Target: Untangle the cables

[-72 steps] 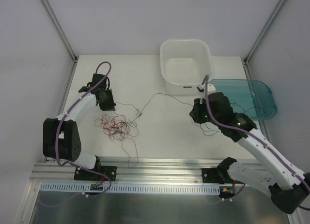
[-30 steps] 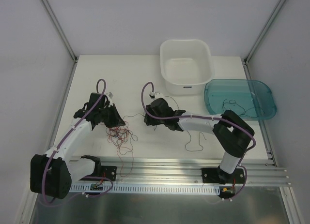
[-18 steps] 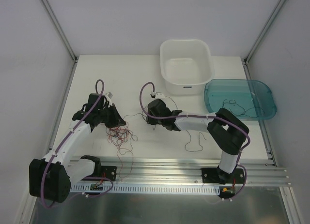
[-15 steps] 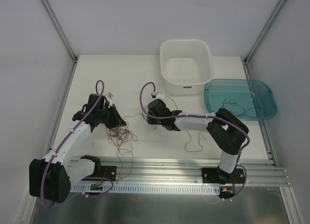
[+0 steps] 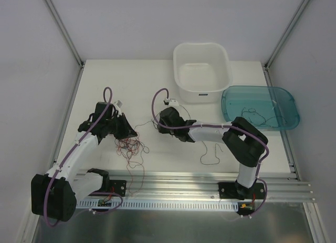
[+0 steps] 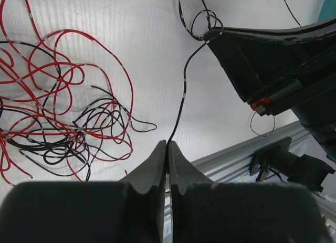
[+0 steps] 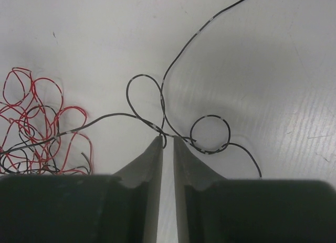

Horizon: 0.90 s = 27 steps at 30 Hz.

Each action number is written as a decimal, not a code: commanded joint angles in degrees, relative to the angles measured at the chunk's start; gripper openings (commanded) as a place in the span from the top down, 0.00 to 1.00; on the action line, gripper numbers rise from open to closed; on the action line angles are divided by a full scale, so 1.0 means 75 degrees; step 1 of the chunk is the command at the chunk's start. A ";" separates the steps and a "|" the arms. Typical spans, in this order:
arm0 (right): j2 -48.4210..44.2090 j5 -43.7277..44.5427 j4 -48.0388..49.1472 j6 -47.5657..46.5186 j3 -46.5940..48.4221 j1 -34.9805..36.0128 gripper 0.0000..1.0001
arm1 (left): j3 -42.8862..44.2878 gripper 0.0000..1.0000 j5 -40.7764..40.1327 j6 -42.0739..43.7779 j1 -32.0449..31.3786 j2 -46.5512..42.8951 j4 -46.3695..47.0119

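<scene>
A tangle of thin red and black cables lies on the white table; it also shows in the left wrist view. One black cable runs from it to a small looped knot. My left gripper is shut on this black cable beside the tangle. My right gripper stands low over the knot. Its jaws are a narrow gap apart, with the cable crossing at their tips. The right gripper body also shows in the left wrist view.
A loose black cable lies right of centre. A teal tray holding black cables stands at the right. A white tub stands at the back. A red strand trails toward the metal rail at the near edge.
My right arm has swung from near the teal tray to the knot in the middle. My left gripper came forward to the tangle. In the last half second nothing visibly moved.
</scene>
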 commanded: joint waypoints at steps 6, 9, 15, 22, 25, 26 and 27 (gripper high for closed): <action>0.0026 0.0088 0.0476 0.0167 -0.0125 -0.0056 0.99 | -0.0056 1.00 0.0308 -0.0107 -0.0086 -0.0320 0.0082; -0.0114 0.0111 0.0534 0.0237 -0.0383 -0.0208 0.99 | -0.0056 1.00 0.0332 -0.0166 -0.0086 -0.0390 0.0082; -0.0536 0.0252 0.0301 0.0191 -0.0899 -0.0641 0.99 | 0.0038 1.00 0.0262 -0.0061 -0.0074 -0.0508 0.0001; -0.1391 0.0100 -0.0144 -0.0335 -0.1544 -0.1286 0.99 | 0.0085 1.00 0.0027 0.0080 -0.0074 -0.0578 -0.0070; -0.1638 -0.0274 -0.0122 -0.0909 -0.1533 -0.1264 0.99 | 0.0120 1.00 0.0027 0.0103 -0.0074 -0.0590 -0.0070; -0.1673 -0.0357 -0.0226 -0.0981 -0.1509 -0.1263 0.99 | 0.0132 1.00 0.0097 0.0139 -0.0074 -0.0578 -0.0070; -0.1720 -0.0346 -0.0332 -0.1028 -0.1439 -0.1263 0.99 | 0.0143 1.00 0.0156 0.0174 -0.0074 -0.0567 -0.0082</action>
